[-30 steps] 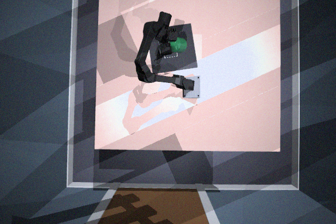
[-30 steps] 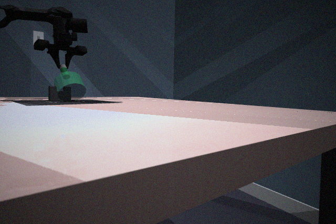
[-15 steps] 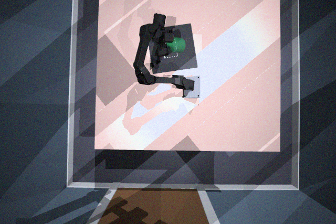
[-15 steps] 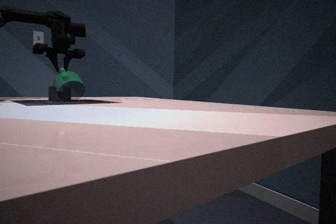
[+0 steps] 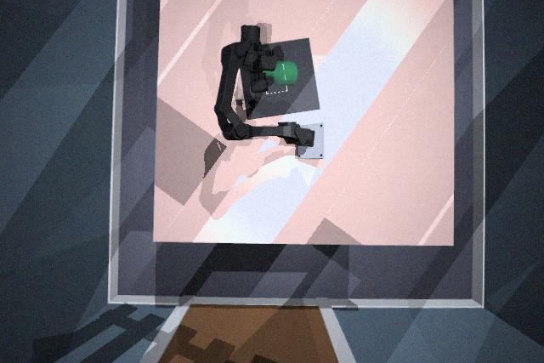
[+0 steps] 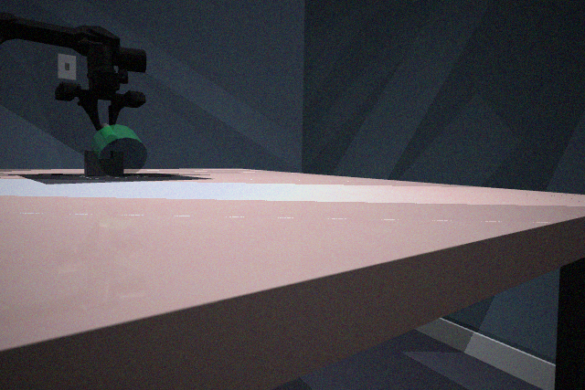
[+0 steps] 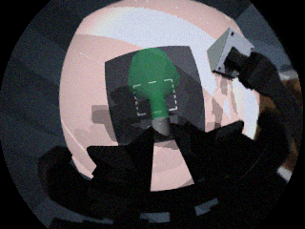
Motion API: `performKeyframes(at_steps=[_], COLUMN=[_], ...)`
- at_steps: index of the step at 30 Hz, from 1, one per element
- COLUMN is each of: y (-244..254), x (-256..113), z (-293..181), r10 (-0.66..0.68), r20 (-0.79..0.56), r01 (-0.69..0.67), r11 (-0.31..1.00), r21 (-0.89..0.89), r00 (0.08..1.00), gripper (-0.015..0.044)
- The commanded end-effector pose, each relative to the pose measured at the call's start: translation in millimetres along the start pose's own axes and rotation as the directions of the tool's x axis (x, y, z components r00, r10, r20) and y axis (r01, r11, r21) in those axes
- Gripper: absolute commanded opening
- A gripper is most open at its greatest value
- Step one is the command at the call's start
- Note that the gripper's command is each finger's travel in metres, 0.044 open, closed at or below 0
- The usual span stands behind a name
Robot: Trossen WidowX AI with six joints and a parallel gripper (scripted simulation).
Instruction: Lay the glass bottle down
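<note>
In the top view, the green bottle is held over the dark mat, well inside the near edge of the table; room is left between its base and the mat's right edge. The dashed outline is partly overlapped by its body. Its long axis is tilted close to level, neck toward the gripper, which is clamped on the neck. Whether the mat is touched cannot be told. One bottle, one outline and one grey rest are seen.
</note>
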State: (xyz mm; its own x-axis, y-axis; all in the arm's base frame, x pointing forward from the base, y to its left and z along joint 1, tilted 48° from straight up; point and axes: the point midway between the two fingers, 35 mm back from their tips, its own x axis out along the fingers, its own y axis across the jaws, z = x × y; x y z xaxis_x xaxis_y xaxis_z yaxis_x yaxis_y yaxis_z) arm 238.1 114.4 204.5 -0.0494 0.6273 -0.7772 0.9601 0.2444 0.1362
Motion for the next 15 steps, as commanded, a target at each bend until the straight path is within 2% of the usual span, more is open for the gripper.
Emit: performKeyframes(at_steps=[1,15], y=[0.0,-0.2], x=[4.2,11.8], z=[-4.3,-14.1], r10=[-0.001,0.001], r20=[-0.002,-0.001], r01=[0.001,-0.001], r11=[1.000,1.000], r21=[0.000,-0.002], r00=[1.000,1.000], gripper=[0.0106,0.0106])
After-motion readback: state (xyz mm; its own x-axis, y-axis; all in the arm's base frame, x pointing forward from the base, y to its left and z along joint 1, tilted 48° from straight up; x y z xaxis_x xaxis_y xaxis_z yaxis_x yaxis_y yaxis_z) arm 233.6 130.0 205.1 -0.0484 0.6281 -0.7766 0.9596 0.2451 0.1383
